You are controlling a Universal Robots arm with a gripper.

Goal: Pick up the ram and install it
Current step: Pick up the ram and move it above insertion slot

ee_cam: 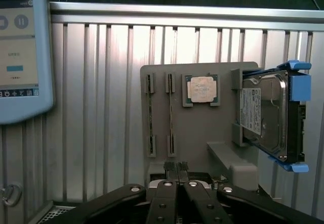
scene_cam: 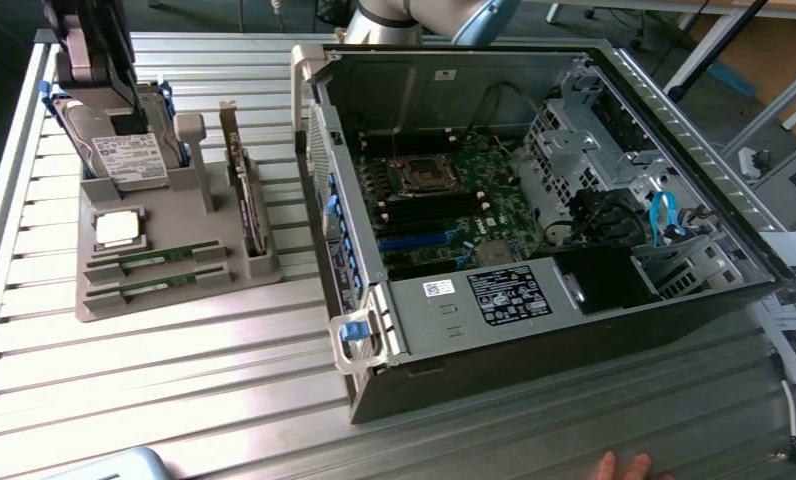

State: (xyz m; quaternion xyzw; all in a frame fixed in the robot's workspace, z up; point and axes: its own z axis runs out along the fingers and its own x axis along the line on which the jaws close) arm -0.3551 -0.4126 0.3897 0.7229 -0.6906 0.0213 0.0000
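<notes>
Slatted table (scene_cam: 171, 380); expansion card (scene_cam: 249, 215) stands between ram (scene_cam: 158, 258) and computer case (scene_cam: 532, 365).

A hand (scene_cam: 622, 466) is cut off by my exterior view's lower edge; I can't make out the ram (scene_cam: 154, 257) chips.

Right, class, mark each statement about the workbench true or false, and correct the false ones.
1. Two ram sticks sit in slots of the grey holder. True.
2. The pincer grips a ram stick. False: it is shut with nothing between its fingers, and both sticks are in the holder.
3. The computer case is closed up. False: its side is open and the motherboard shows.
4. The hard drive stands on edge in the holder, next to the processor chip. True.
</notes>
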